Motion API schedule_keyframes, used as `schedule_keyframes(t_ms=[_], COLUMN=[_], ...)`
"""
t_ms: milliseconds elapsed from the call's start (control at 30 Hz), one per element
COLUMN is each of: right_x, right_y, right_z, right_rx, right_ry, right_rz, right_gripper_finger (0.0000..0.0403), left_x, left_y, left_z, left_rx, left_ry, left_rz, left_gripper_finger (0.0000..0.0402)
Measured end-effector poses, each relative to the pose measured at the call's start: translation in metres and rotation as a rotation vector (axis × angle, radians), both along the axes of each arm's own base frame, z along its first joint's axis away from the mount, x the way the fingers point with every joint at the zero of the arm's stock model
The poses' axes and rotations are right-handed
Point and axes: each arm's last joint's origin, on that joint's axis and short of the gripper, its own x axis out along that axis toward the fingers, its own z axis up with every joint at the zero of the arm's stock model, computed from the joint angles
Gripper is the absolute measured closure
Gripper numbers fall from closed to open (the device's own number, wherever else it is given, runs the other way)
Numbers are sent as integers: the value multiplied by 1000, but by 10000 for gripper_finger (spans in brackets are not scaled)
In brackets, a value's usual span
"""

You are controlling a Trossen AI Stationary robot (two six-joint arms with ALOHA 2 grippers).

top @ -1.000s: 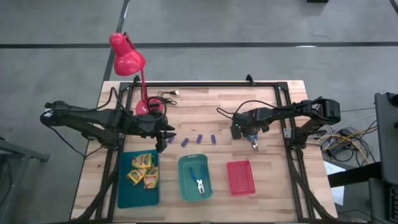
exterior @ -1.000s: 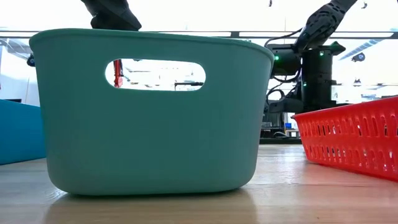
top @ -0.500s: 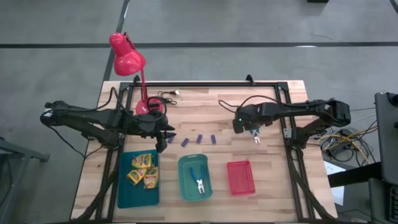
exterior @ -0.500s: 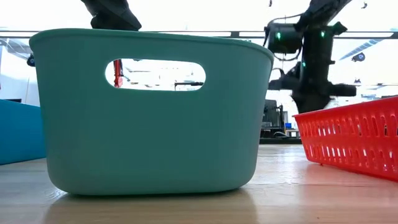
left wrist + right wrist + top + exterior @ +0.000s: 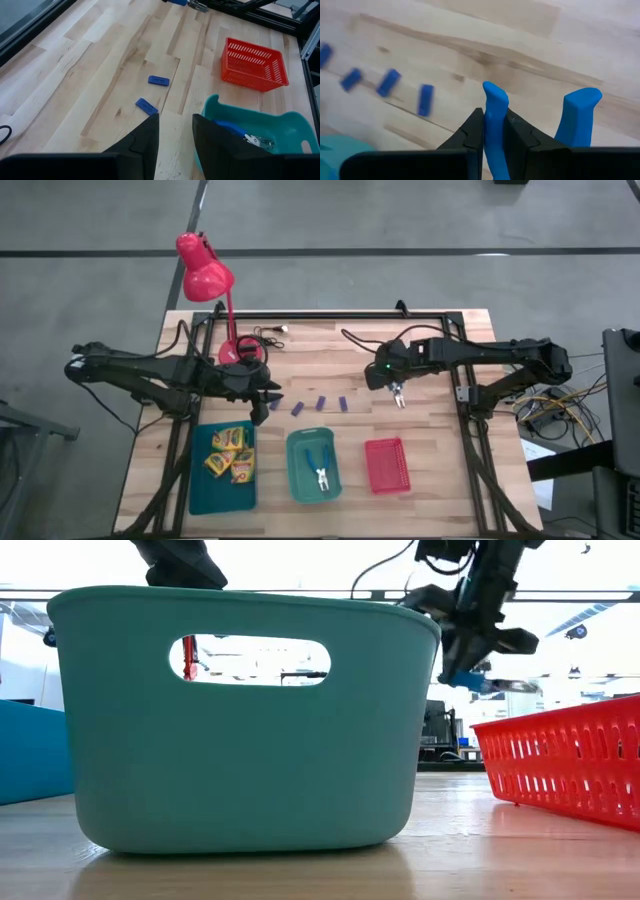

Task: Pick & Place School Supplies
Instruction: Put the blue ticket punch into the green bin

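Pliers with bright blue plastic handles (image 5: 495,125) (image 5: 398,393) hang pinched between the closed fingers of the right gripper, lifted off the pale wooden tabletop (image 5: 430,470). One handle sits squarely between the two dark fingers; the second handle stands free just beside them, and the metal jaws point away below the fingertips, as the low view shows. A light, stiff tool like this likely swings on its pivot, so the grip on a single handle looks workable but prone to letting the jaws swing; taking hold nearer the pivot would probably steady it.

Ahead of these fingers on the bare wood lie four small purple-blue rectangular blocks (image 5: 321,403) in a loose row, thin and flat, likely awkward to pinch except across their narrow sides.

Past the blocks, the mint-green plastic tub (image 5: 298,480) already holds another pair of blue-handled pliers (image 5: 320,467). A red slotted plastic basket (image 5: 387,465) stands just beside it, and a dark teal tray (image 5: 197,498) on the other side carries three yellow-green crayon boxes (image 5: 230,452).

The left gripper (image 5: 268,402) hovers with its fingers parted and holding nothing, the nearest block just beyond its fingertips, close to the base of a red desk lamp (image 5: 205,275).
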Motion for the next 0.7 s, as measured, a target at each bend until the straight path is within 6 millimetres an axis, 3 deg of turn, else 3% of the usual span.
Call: schedule_keyframes(t_ms=[367,700], right_x=[33,78], right_y=[31,80], right_z=[14,16], right_rx=[30,67], right_ry=[-9,-28], right_rz=[-55,14], right_gripper_finger=[365,365], left_x=[0,0], left_y=[0,0], left_z=[0,0], left_rx=[0,0], left_ry=[0,0], left_rz=[0,0], left_gripper_finger=[280,280])
